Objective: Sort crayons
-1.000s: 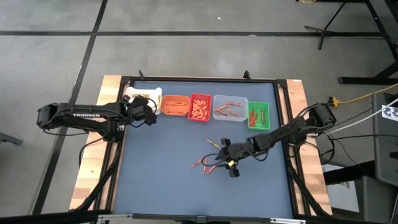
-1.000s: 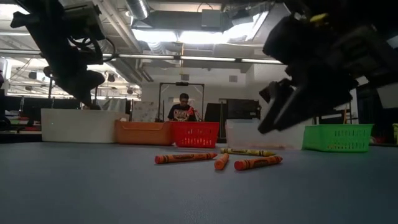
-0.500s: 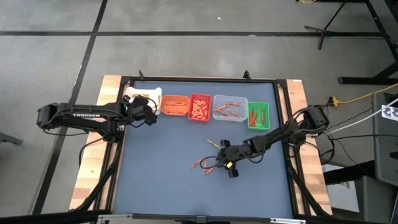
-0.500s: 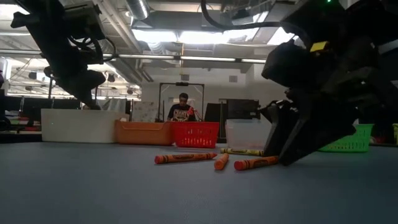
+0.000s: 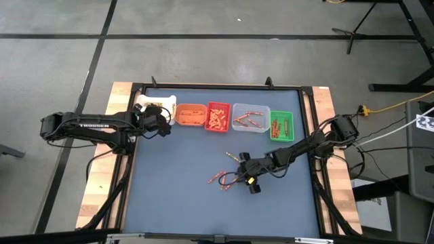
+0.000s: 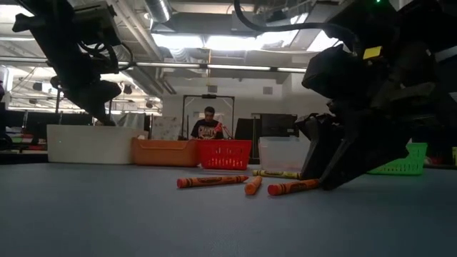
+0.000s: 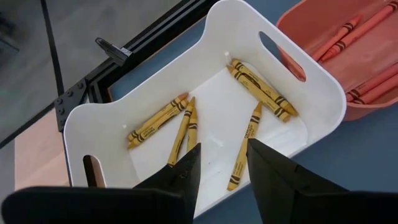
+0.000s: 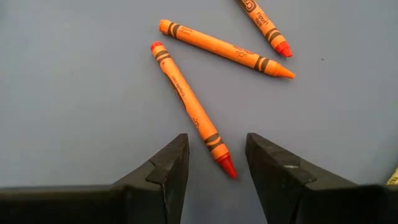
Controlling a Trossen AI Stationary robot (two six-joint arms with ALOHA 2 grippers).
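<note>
Loose crayons lie flat on the blue table: two red-orange ones, an orange one and a yellow one. In the low view they are red-orange, orange and yellowish. My right gripper is open and low at the table. Its fingers stand on either side of one red-orange crayon's pointed end without touching it. My left gripper hangs open over the white bin, which holds several yellow crayons.
A row of bins stands along the far edge: white, orange, red, clear, green, each with crayons inside. The nearest part of the table is bare blue mat. A person sits far behind the table.
My right gripper has come down onto the table beside the loose crayons, staying open, and has rolled slightly. The crayons have not moved.
</note>
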